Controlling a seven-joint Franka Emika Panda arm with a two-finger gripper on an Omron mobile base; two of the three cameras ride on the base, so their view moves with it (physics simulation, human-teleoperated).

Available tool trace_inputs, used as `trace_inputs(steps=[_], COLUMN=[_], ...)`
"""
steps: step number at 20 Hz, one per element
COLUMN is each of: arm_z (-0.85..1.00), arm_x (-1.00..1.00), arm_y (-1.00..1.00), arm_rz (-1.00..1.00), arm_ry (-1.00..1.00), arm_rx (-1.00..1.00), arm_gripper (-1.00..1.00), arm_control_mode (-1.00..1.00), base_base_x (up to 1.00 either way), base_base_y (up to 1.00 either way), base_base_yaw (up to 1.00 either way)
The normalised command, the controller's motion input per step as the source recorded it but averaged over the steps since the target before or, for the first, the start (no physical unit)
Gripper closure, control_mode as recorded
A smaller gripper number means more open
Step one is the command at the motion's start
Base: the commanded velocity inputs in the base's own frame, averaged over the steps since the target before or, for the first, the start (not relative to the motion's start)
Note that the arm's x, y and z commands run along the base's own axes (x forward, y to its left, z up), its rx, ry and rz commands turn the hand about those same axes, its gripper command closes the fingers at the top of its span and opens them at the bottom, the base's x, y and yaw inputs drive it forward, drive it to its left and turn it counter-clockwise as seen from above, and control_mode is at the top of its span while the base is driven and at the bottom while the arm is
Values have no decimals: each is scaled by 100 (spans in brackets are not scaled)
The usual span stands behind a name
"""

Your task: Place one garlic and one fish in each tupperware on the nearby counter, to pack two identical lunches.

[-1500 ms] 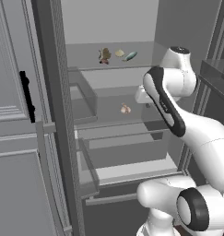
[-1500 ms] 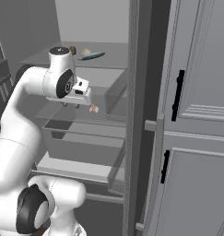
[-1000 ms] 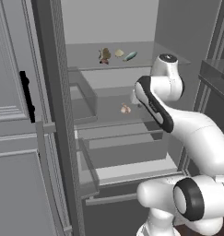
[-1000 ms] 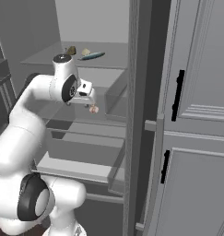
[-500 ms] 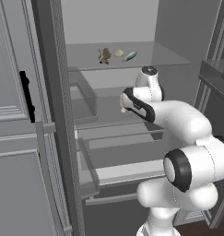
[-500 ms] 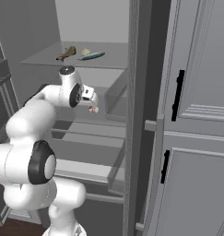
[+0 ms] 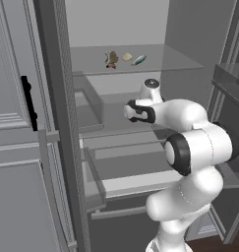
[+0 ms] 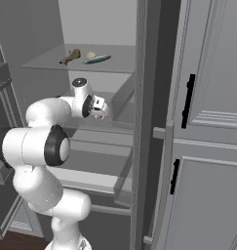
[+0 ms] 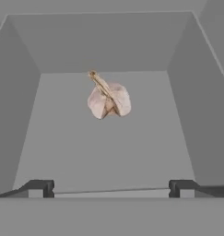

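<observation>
Hand view: garlic (image 9: pixel 109 98) lies on grey shelf floor (image 9: pixel 104 156) ahead of your gripper (image 9: pixel 111 186), not touched. Jaws spread wide, nothing held. Upper shelf (image 7: pixel 155 61) carries fish (image 7: pixel 138 60), second garlic (image 7: pixel 126 57), brown item (image 7: pixel 111 58), close together.
</observation>
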Motion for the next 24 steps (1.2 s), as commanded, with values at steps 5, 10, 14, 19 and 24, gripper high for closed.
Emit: trace_inputs(steps=[5, 10, 14, 19, 24], arm_z=[-24, -25, -32, -32, -39], arm_x=[61, 55, 46, 47, 30], arm_y=[2, 0, 0, 2, 4], arm_rz=[0, 0, 0, 0, 0], arm_ry=[0, 0, 0, 0, 0], arm_rx=[1, 0, 0, 0, 0], arm_gripper=[-100, -100, -100, -100, 100], arm_control_mode=[-100, -100, -100, -100, -100], base_base_x=[0, 0, 0, 0, 0], base_base_y=[0, 0, 0, 0, 0], base_base_yaw=[0, 0, 0, 0, 0])
